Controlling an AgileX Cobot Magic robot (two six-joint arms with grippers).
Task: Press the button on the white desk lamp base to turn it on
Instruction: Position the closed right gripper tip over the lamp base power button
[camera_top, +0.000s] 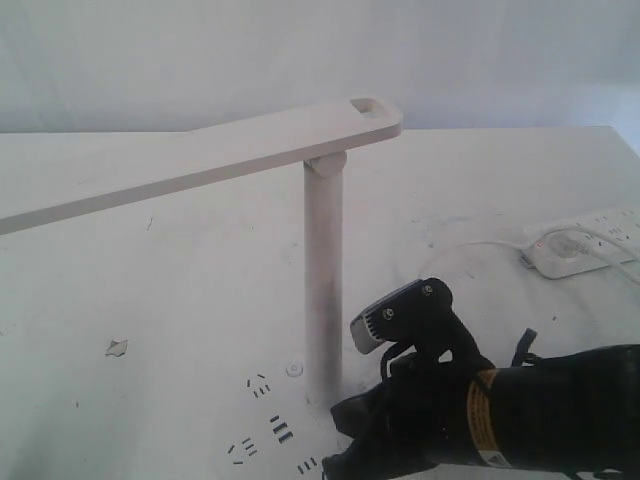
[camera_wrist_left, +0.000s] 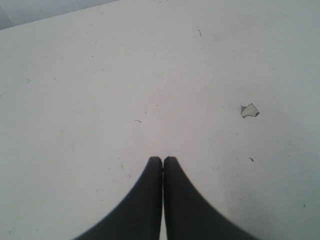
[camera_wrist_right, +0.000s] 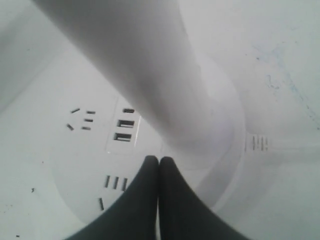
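The white desk lamp stands in the exterior view with its long flat bar head (camera_top: 200, 160) on a slim pole (camera_top: 323, 280). Its round lamp base (camera_top: 270, 420) shows dark socket slots and one small round button (camera_top: 293, 369). My right gripper (camera_top: 338, 415) is shut and low at the foot of the pole, on its right side. In the right wrist view its tips (camera_wrist_right: 159, 159) rest over the base (camera_wrist_right: 85, 165), right beside the pole (camera_wrist_right: 150, 75), near the USB slots (camera_wrist_right: 124, 129). No button shows there. My left gripper (camera_wrist_left: 163, 160) is shut over bare table.
A white power strip (camera_top: 590, 235) with a plug and cable lies at the right of the table. A small chip (camera_top: 117, 348) marks the tabletop left of the lamp, and the same chip (camera_wrist_left: 249, 110) shows in the left wrist view.
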